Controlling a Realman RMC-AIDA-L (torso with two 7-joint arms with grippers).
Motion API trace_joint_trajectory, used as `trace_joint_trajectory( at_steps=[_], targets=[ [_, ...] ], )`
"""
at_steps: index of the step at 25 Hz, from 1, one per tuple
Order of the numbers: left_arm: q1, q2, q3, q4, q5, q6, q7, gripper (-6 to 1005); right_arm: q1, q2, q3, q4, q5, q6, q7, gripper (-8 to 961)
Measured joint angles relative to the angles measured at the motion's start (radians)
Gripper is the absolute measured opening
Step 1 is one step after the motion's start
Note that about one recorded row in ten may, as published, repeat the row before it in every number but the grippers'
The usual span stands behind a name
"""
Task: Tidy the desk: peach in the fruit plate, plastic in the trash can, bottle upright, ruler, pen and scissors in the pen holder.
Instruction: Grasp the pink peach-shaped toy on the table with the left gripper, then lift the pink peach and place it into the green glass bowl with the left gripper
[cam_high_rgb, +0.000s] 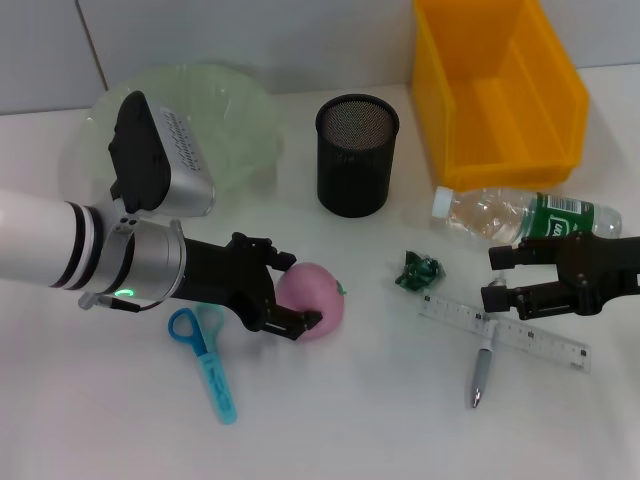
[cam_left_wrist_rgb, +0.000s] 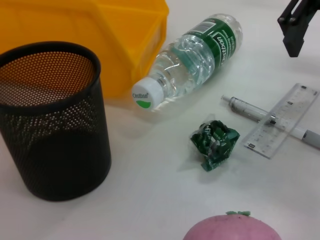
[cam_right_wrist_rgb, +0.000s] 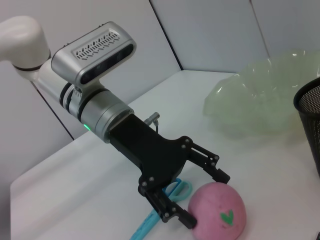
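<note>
Head view downward over desk; both wrist views low, sharing the peach (cam_high_rgb: 313, 299).

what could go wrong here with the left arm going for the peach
The left gripper has its fingers open around the peach, not closed; being round, it may roll away or squirt out as they close. The scissors lie right beside the arm and could get nudged. The fruit plate sits behind the arm, so the carry needs a lift.

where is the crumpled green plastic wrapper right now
In the head view the crumpled green plastic wrapper lies right of centre, between the pink peach and the clear ruler.
</note>
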Motion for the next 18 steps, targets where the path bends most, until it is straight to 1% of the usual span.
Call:
trace_joint_trajectory(
  at_steps=[1,10,14,18],
  targets=[
    [-0.009,-0.002,0.002,-0.008,-0.002,0.0,0.0,856,0.001,0.0,0.0,0.0,0.0,0.001,0.0,826],
    [-0.009,-0.002,0.003,-0.002,-0.008,0.008,-0.01,856,0.004,0.0,0.001,0.0,0.0,0.008,0.0,825],
    [-0.01,-0.002,0.003,0.0,-0.009,0.017,-0.01,691,0.004,0.0,0.002,-0.001,0.0,0.008,0.0,825],
    [-0.003,-0.001,-0.002,0.023,-0.02,0.043,-0.009,576,0.003,0.0,0.002,-0.003,0.0,0.011,0.0,825]
  ],
)
